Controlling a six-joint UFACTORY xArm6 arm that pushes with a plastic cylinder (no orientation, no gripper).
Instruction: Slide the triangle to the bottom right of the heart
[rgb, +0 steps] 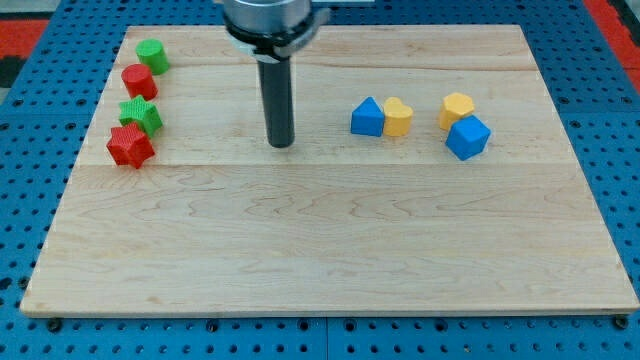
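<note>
A blue triangle block (367, 117) lies right of the board's middle, touching the left side of a yellow heart block (397, 117). My tip (281, 144) rests on the board well to the left of the blue triangle, with a bare gap between them. It touches no block. The rod rises straight up to the arm at the view's top.
A yellow hexagon block (457, 108) and a blue cube-like block (468, 137) sit together further right. At the left edge lie a green cylinder (151, 55), a red cylinder (138, 80), a green star (140, 115) and a red star (130, 146). The wooden board (320, 260) lies on a blue pegboard.
</note>
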